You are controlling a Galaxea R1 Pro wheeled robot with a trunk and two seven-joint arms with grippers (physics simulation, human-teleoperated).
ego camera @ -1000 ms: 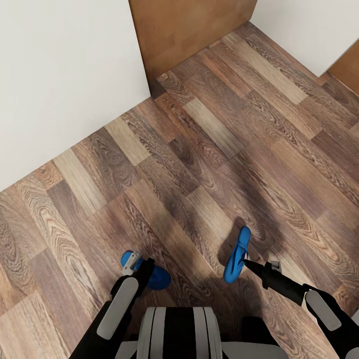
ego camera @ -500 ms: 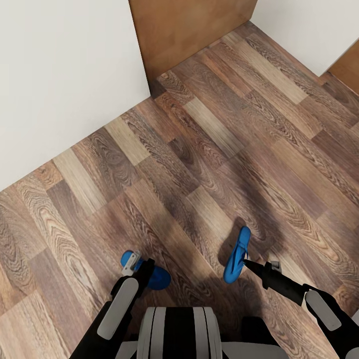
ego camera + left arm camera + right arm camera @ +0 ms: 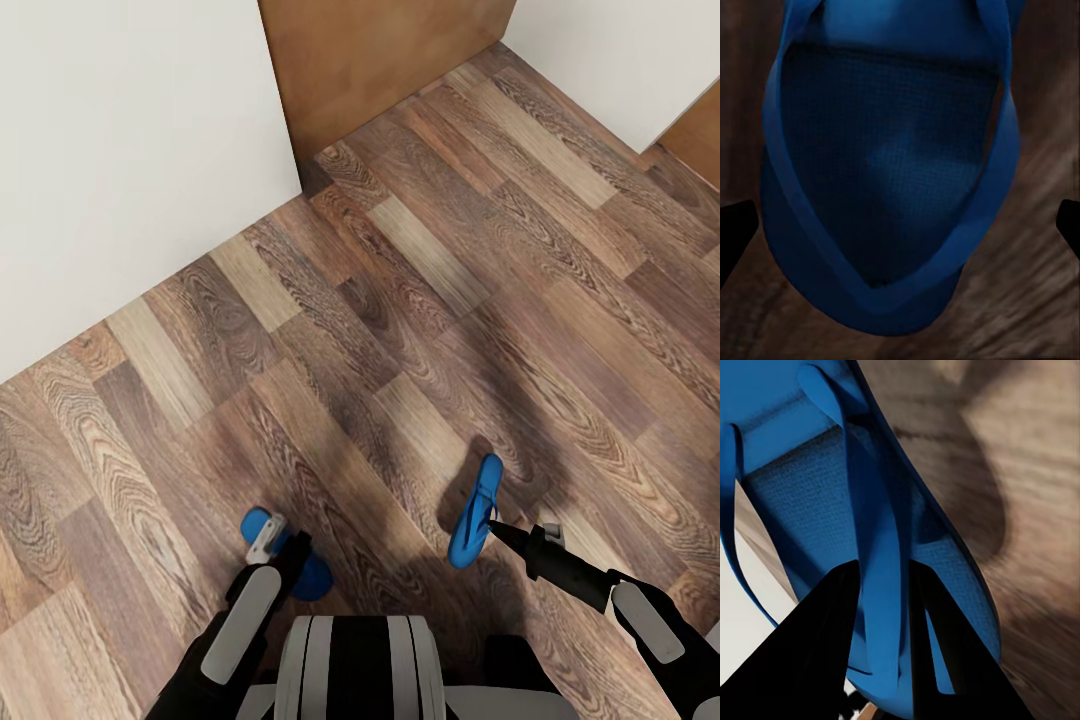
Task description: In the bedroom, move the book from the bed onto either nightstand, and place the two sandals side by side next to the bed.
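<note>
Head view, right gripper [image 3: 492,524] pinching sandal [image 3: 474,512] strap, left gripper [image 3: 272,545] spread wide.

blue sandal [image 3: 889,172] between spread dark fingertips [image 3: 735,232], over wood floor [image 3: 1042,112]

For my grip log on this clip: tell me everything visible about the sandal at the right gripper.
The right-hand sandal is a bright blue flip-flop that looks like foam or rubber, with a finely textured footbed and smooth thong straps. In the head view it is turned on edge, long and narrow, above the wood-plank floor, where a dark shadow lies beside it. The right gripper meets its lower end; in the right wrist view the dark fingers close on the strap.
</note>
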